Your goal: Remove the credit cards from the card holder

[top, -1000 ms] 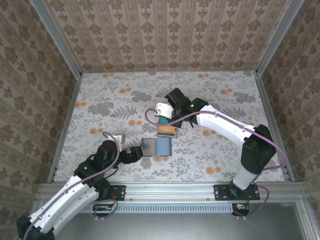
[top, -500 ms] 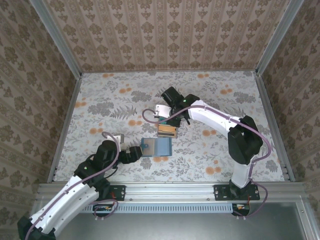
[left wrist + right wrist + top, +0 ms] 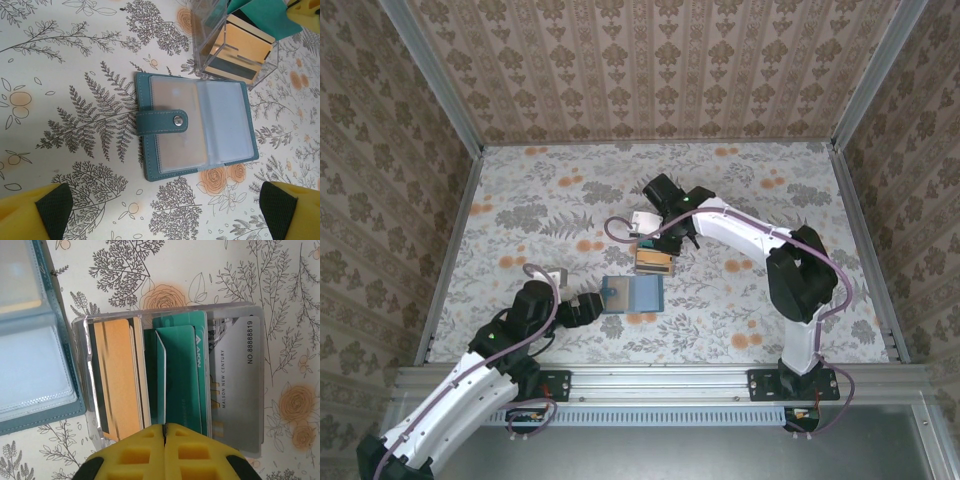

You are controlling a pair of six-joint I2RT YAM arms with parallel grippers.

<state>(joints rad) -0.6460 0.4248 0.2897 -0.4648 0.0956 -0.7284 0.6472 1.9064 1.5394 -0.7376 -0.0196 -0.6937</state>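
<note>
while right claw (image 3: 164,439) pinches teal card (image 3: 262,17), card holder (image 3: 195,127) lies beside

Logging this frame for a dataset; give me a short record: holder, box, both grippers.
card holder: open flat, tan card in strap-side sleeve
clear box: beside holder, cards standing inside
left gripper: jaws open, holding nothing
right gripper: jaws shut on teal card above box
</note>
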